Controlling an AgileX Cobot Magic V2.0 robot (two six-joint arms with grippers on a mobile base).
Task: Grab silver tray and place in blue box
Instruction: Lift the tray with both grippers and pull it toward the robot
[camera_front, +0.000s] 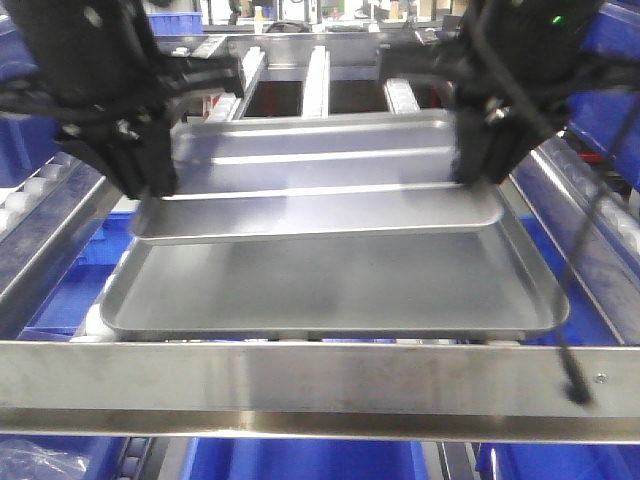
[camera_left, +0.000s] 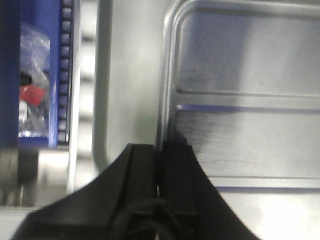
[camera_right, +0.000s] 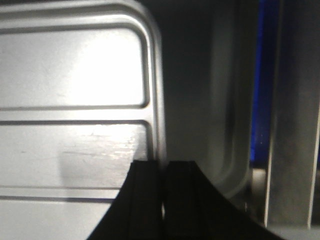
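**A:** Where is the silver tray (camera_front: 320, 175)?

**B:** It spans the gap between the 2 sets of fingers, with 1 short rim in each. The left fingers (camera_front: 150, 170) pinch its left rim and the right fingers (camera_front: 478, 150) pinch its right rim.

**A:** Are they fully together?

**B:** No, they are clamped on metal. In the left wrist view the left fingers (camera_left: 177, 165) sit closed with the rim of the silver tray (camera_left: 250, 135) caught in the thin slit between them. The right wrist view shows the right fingers (camera_right: 145, 185) gripping the silver tray (camera_right: 75, 145) the same way.

**A:** What lies under it?

**B:** The larger grey tray (camera_front: 330, 280), dull and smooth-floored. Its floor runs out in front of the fingers, and its rim passes outside both pairs. The silver tray looks raised over it and casts a shadow on it. I cannot tell whether the far edge touches.

**A:** Any detail on the silver tray's floor?

**B:** 2 long ridges (camera_front: 330, 158) run from the left fingers across to the right fingers.

**A:** And around them?

**B:** A steel rail (camera_front: 320, 380) crosses in front of the grey tray. A blue bin (camera_front: 300, 460) shows below the rail, and more blue shows outside both pairs of fingers.
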